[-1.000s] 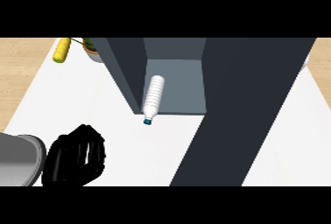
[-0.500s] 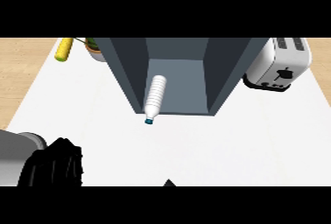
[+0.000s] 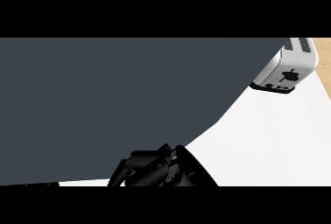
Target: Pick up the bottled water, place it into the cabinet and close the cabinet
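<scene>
one black hand (image 3: 158, 168) is seen low in the middle of the head view, and it is judged to be the right hand, though that is not certain. it is set right against the lower corner of a big dark grey panel. whether it is released or clenched cannot be told, as only a bunched black shape is shown. nothing is seen to be held in it.

the panel is taken to be the cabinet door (image 3: 116, 105). most of the view is filled by it, and its slanted edge is run from the hand up toward the toaster (image 3: 284, 65), which is stood well apart at the far right of the white tabletop (image 3: 278, 144).

the bottled water is nowhere to be seen. it is judged to be behind the door, inside the cabinet, but that is hidden.

so the closing step is judged to be in hand. next, the door is to be pushed on round until it is shut flush, with the hand kept on the panel's edge and kept out from between door and frame.
</scene>
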You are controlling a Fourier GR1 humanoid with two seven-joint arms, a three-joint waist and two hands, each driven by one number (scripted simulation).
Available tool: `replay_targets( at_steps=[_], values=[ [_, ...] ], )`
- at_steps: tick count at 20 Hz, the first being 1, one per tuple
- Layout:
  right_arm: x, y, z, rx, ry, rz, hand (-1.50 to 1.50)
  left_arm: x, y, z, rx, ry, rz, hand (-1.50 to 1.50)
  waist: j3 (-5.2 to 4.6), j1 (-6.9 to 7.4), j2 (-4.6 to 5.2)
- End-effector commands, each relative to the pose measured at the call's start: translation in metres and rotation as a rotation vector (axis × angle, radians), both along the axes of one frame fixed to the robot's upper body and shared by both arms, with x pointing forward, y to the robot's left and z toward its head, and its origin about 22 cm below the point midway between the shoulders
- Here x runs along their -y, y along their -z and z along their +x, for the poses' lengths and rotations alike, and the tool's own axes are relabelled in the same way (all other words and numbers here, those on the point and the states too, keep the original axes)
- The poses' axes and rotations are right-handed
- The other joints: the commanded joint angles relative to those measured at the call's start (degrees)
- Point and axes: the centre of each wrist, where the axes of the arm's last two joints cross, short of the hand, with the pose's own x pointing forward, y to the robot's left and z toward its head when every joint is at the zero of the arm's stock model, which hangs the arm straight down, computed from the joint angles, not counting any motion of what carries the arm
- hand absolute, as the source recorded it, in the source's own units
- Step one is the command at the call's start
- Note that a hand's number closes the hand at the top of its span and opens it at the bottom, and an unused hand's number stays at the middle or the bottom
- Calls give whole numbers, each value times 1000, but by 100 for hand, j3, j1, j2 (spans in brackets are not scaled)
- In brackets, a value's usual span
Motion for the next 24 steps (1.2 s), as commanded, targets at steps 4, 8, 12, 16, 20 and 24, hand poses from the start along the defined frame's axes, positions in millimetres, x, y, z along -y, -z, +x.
replay_targets(
  at_steps=[4,8,12,16,20,24],
  values=[
    [-17,-18,86,-152,15,94,150,-25,-1,-4,6,1,8,150,13,-53,42],
    [-15,-7,122,-223,-8,88,150,-37,5,-15,-3,3,16,150,15,-132,12],
    [17,10,174,-224,22,74,150,-46,2,-11,5,-3,1,150,15,-152,25],
    [24,36,199,-226,43,48,150,-37,-9,-5,3,3,2,150,19,-106,50],
    [53,36,213,-229,54,36,150,-34,-10,-13,7,31,14,150,20,-34,80],
    [64,37,219,-192,55,26,150,-43,-11,-2,23,23,9,150,14,-35,126]
  ],
)
